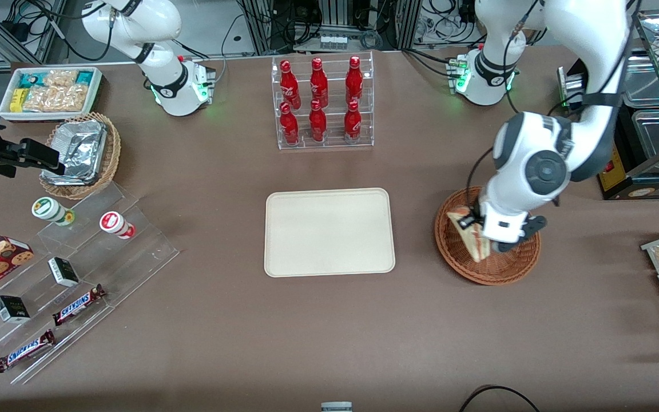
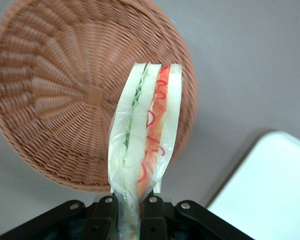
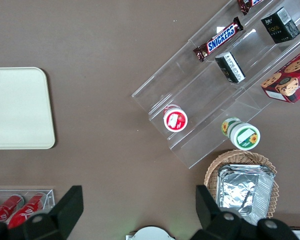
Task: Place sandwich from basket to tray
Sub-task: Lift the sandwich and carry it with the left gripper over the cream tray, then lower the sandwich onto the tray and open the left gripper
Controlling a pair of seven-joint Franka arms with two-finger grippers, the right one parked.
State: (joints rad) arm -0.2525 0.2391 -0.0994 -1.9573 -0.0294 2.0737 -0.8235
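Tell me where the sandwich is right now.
The sandwich is clamped in the left gripper, held above the reddish-brown basket toward the working arm's end of the table. The cream tray lies beside the basket.

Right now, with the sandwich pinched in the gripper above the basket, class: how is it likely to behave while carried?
The sandwich, held in the gripper shut on its clear wrap over the basket, looks soft, so it may sag. The film could be slippery. It seems light, so a gentle move to the tray should suit.
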